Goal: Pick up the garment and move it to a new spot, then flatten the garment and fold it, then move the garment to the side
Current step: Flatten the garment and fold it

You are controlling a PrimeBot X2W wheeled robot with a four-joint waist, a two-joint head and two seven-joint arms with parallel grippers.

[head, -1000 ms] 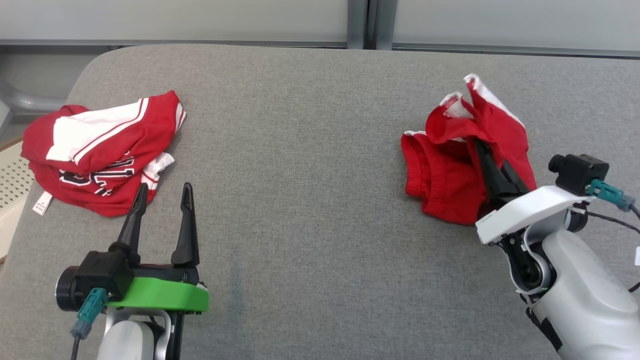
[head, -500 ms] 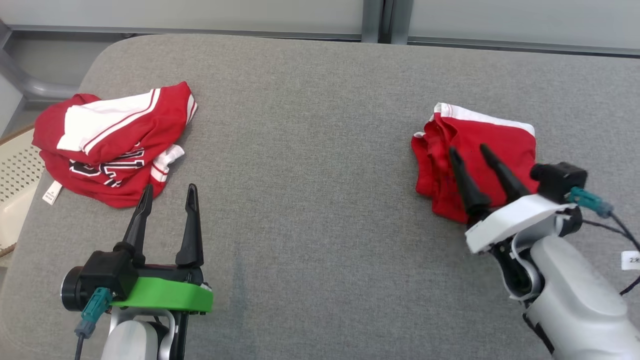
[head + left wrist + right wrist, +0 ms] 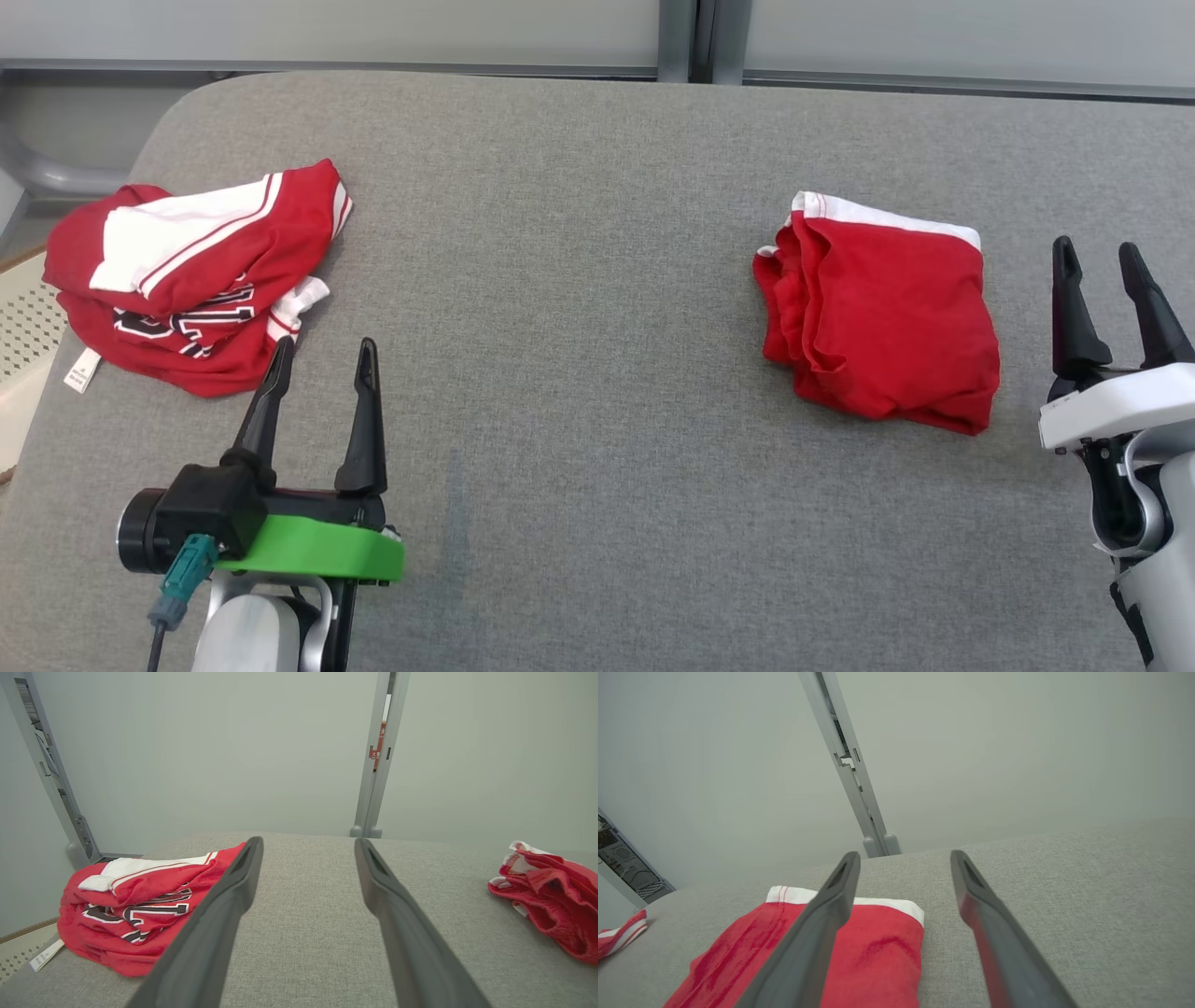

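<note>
jersey (image 3: 201, 280): black numerals, creased | tag (image 3: 82, 371): illegible | garment (image 3: 887, 327): red, folded

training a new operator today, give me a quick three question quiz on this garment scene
1. True or false: the right gripper is clamped on the folded red garment.
2. Where does the crumpled jersey lie? A: near the left gripper. B: under the right gripper. C: on top of the folded red garment.
3. What colour is the band along the folded red garment's far edge?
Key: 1 false, its fingers stand open beside the garment, apart from it. 2 A. 3 white.
</note>
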